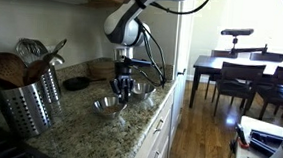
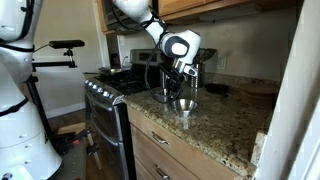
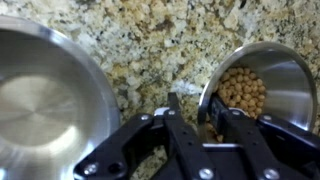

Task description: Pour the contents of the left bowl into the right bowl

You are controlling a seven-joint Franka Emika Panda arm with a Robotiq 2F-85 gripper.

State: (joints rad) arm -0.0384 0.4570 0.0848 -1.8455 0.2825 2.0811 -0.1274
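Note:
In the wrist view, the right bowl [image 3: 262,85] is a small steel bowl holding chickpeas at the right. The left bowl [image 3: 40,95], an empty look-alike, fills the left side. My gripper [image 3: 198,120] straddles the near rim of the chickpea bowl, one finger inside and one outside, part open. The bowl rests on the granite counter. In both exterior views the gripper [image 1: 126,88] [image 2: 173,92] points down between two steel bowls [image 1: 105,106] [image 1: 143,91]. Two steel bowls show beside it; I cannot tell there which bowl holds the chickpeas.
A perforated steel utensil holder [image 1: 28,99] with wooden spoons stands at the near counter. A dark flat dish [image 1: 77,83] lies by the wall. A stove [image 2: 100,100] adjoins the counter. The counter edge [image 1: 154,115] drops to the wooden floor.

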